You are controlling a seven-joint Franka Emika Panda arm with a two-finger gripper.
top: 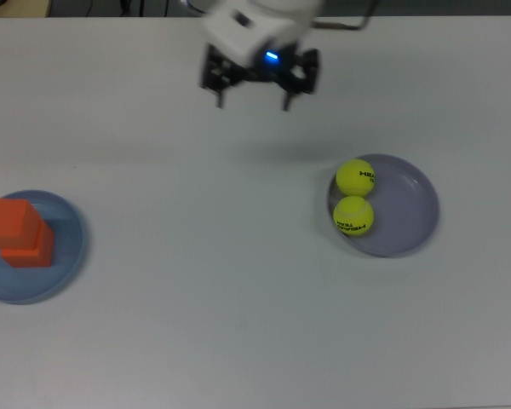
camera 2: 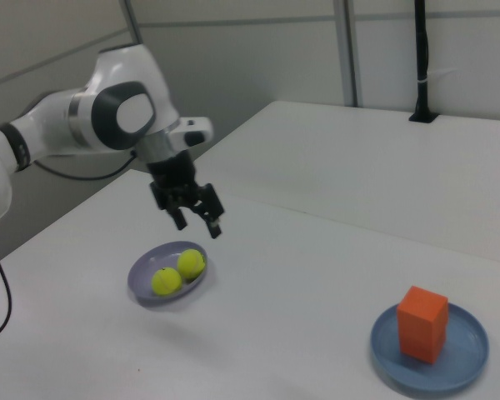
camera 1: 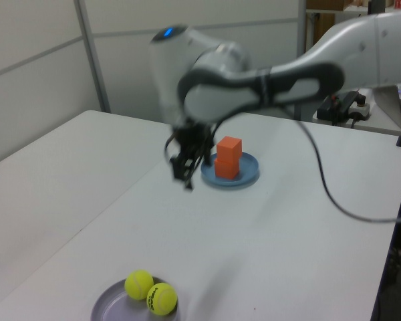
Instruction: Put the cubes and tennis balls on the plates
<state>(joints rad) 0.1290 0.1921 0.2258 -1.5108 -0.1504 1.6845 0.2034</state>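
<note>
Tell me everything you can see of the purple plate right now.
The purple plate is round, shallow and pale lavender with a raised rim, and looks like smooth plastic. It lies flat on the white table, on the top view's right. Two yellow-green tennis balls sit inside it, touching each other and crowded toward its rim on the top view's left, leaving the rest of it bare. Nothing else touches it; the gripper hangs well clear, its jaws open and empty.

Fuzzy felt balls [top: 355, 178]; matt orange cubes [top: 17, 232]; smooth plastic plates [top: 413, 213]; matt white tabletop [top: 196, 281]; glossy arm [camera 2: 108, 112].
</note>
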